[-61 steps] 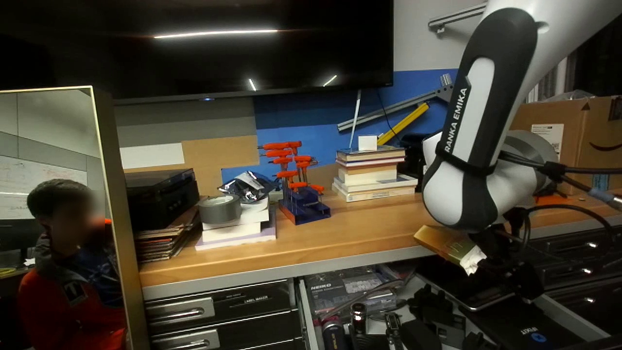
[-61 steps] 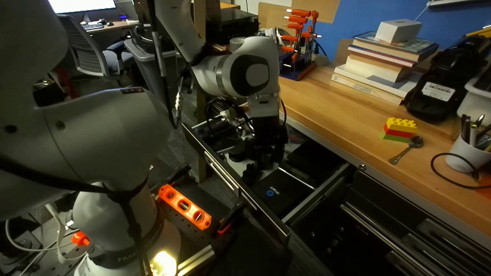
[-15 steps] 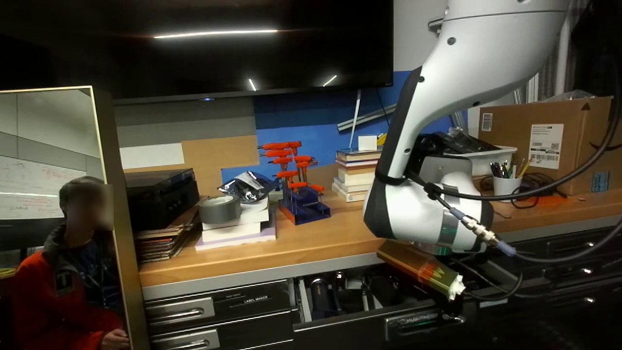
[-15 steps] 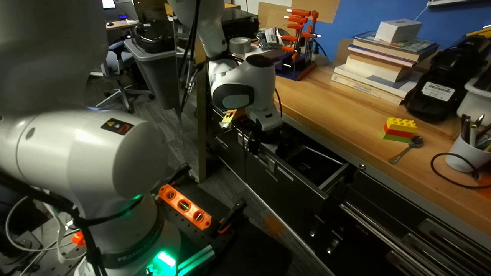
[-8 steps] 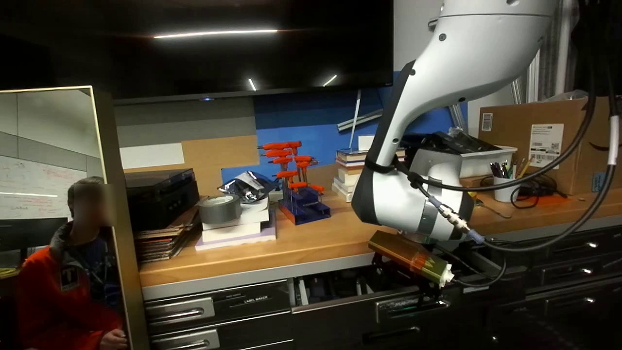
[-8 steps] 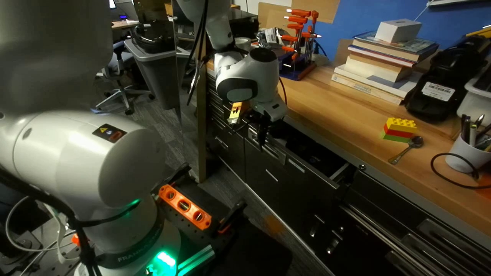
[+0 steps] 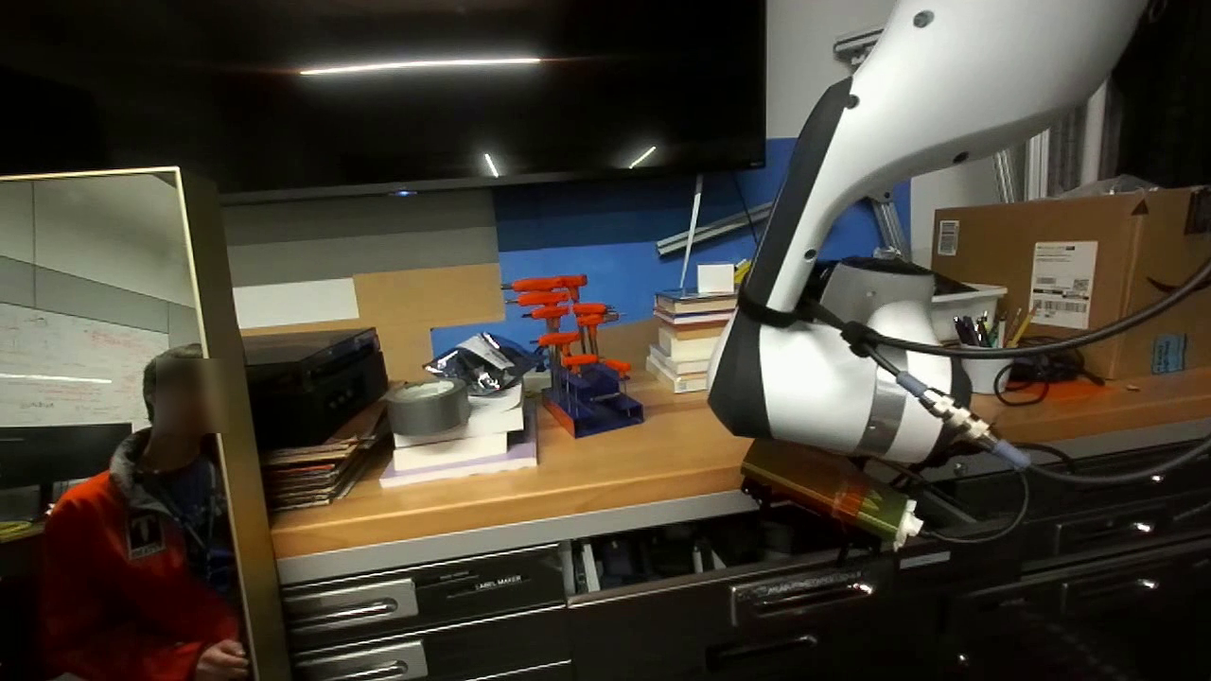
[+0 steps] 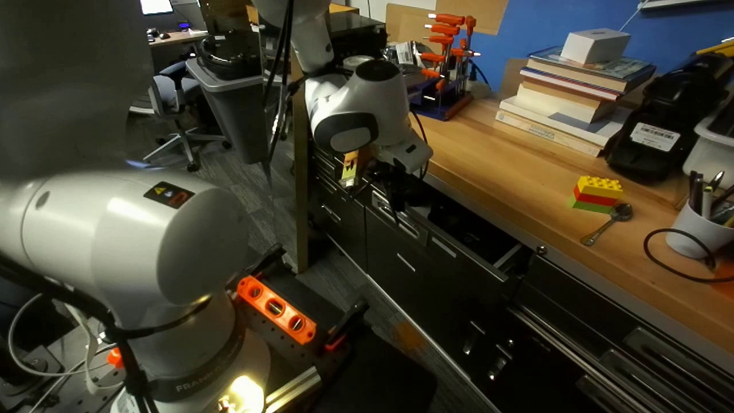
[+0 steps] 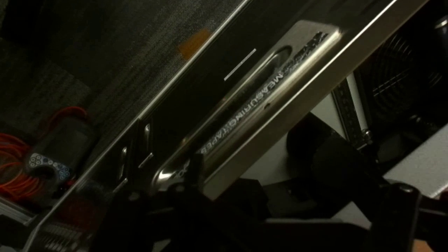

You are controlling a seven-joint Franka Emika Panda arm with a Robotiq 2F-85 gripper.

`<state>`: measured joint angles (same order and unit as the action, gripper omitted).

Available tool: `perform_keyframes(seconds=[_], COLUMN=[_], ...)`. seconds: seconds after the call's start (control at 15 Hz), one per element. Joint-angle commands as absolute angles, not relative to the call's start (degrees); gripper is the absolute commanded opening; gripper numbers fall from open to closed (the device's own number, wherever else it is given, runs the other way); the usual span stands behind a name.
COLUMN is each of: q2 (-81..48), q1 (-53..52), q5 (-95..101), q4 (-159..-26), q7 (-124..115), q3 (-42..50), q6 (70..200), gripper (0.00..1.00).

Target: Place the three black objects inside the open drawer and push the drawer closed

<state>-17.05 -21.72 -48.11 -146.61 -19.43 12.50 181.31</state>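
At the part-open black metal drawer [image 9: 297,106], our black gripper [image 9: 299,178] hangs, fingers [image 9: 395,213] spread. Presumably we poise it there for pushing.

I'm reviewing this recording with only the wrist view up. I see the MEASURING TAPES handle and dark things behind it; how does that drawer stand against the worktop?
Observer: Both exterior views show the drawer partly open, its front standing out past the edge of the worktop.

Operator: So not shut yet. What lies up there, outside my frame?

Observer: Among other things, a spoon beside a stack of yellow, red and green bricks.
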Motion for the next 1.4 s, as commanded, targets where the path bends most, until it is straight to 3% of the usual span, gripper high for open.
perform_keyframes(seconds=[0.0, 0.47, 0.93, 1.33], q2=[-11.0, -18.8, -26.3, -20.7], q1=[-26.6, -48.7, -69.6, -62.1], q5=[-47.1, -48.4, -37.4, -17.3], q4=[-152.8, -158.3, -155.0, -148.5], q7=[-19.6, -24.2, -32.3, -41.9], q3=[15.9, 39.5, 60.9, 56.6], q6=[187.8, 183.4, 158.8, 146.3], gripper=[1.00, 1.00, 1.00, 1.00])
